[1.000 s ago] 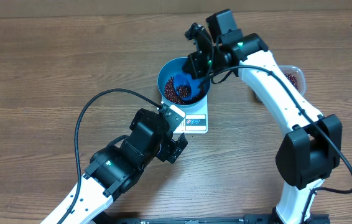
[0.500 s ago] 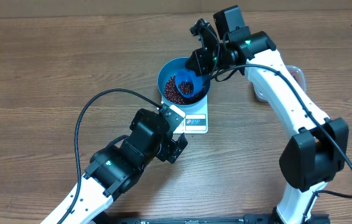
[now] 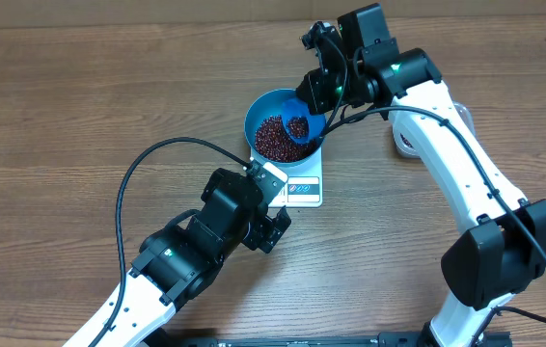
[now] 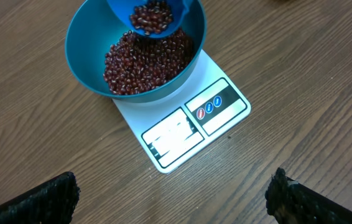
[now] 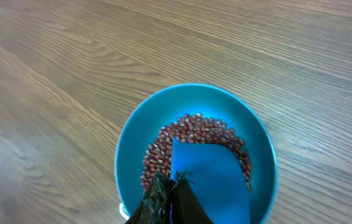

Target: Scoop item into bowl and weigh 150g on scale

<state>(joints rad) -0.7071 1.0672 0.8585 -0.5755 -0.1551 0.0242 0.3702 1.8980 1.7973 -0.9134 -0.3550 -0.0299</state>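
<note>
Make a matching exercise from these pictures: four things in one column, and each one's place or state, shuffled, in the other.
1. bowl
2. scale
3. scoop
4. left gripper

A. flat on the table
B. open, empty
C. above the bowl, beans inside
D. sitting on the scale

Pairs: 1-D, 2-A, 3-C, 4-B.

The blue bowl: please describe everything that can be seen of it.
The bowl is round, deep, bright blue and smooth, plastic by its look. It stands upright on the white scale, covering its rear part. Dark red-brown beans heap in its bottom. A small blue scoop, tilted and holding beans, hangs over one side; whether they touch cannot be told.
</note>
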